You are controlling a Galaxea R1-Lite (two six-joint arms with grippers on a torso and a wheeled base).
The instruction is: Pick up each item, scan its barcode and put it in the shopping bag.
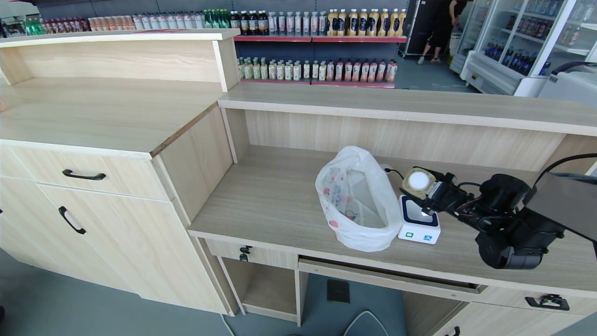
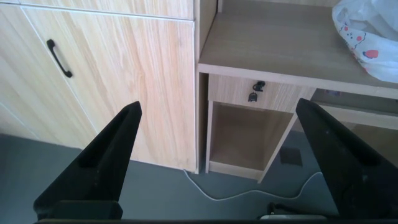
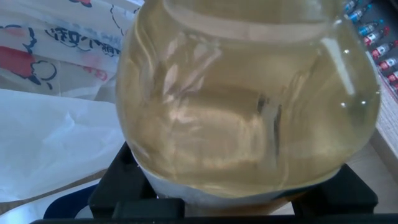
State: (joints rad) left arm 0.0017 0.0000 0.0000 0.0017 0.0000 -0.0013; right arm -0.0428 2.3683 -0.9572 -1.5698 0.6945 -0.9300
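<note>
A bottle (image 1: pixel 418 182) of pale yellow drink with a white cap is held in my right gripper (image 1: pixel 431 193), which is shut on it. It hangs just above the white scanner (image 1: pixel 418 225) with the dark blue top. In the right wrist view the bottle (image 3: pixel 249 106) fills most of the picture, with the right gripper (image 3: pixel 236 196) clamped around it and the bag (image 3: pixel 50 137) beside it. The white plastic shopping bag (image 1: pixel 359 200) stands open on the counter, touching the scanner's left side. My left gripper (image 2: pixel 217 162) is open and holds nothing, low in front of the cabinet (image 2: pixel 124 74).
The wooden counter (image 1: pixel 270 200) has bare room left of the bag. A raised ledge (image 1: pixel 406 105) runs behind it and a taller cabinet (image 1: pixel 93 186) with black handles stands to the left. Under the counter is an open compartment (image 2: pixel 249 134). Drink shelves (image 1: pixel 317 46) line the back.
</note>
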